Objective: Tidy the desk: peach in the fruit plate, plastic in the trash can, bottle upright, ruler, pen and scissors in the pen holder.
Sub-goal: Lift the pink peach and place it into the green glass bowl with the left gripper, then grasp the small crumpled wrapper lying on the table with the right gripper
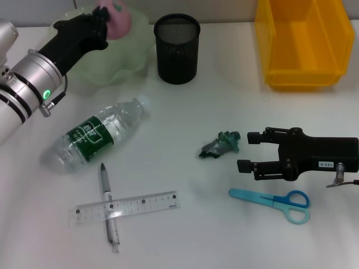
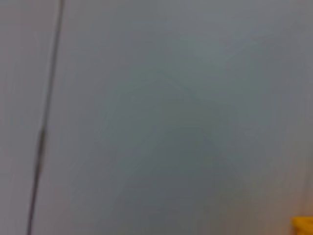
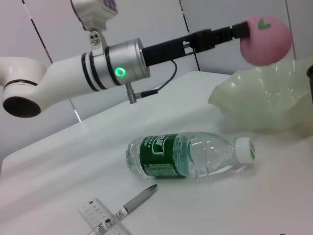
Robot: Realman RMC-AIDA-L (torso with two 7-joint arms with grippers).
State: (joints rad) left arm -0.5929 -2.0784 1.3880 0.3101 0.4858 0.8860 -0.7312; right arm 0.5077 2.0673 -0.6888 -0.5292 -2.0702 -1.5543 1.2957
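Observation:
My left gripper (image 1: pixel 105 21) is shut on the pink peach (image 1: pixel 120 20) and holds it above the pale green fruit plate (image 1: pixel 132 59) at the back left. The right wrist view shows the peach (image 3: pixel 266 41) clear of the plate (image 3: pixel 264 105). My right gripper (image 1: pixel 247 151) is open, just right of the crumpled plastic (image 1: pixel 220 145) and apart from it. The water bottle (image 1: pixel 95 134) lies on its side. The pen (image 1: pixel 106 193) lies across the clear ruler (image 1: pixel 143 204). Blue scissors (image 1: pixel 272 200) lie in front of my right gripper. The black mesh pen holder (image 1: pixel 177 47) stands at the back centre.
A yellow bin (image 1: pixel 303 45) stands at the back right. The left wrist view shows only a grey wall and a yellow corner (image 2: pixel 303 225). The bottle (image 3: pixel 188 155), pen (image 3: pixel 139 198) and ruler (image 3: pixel 100 218) also show in the right wrist view.

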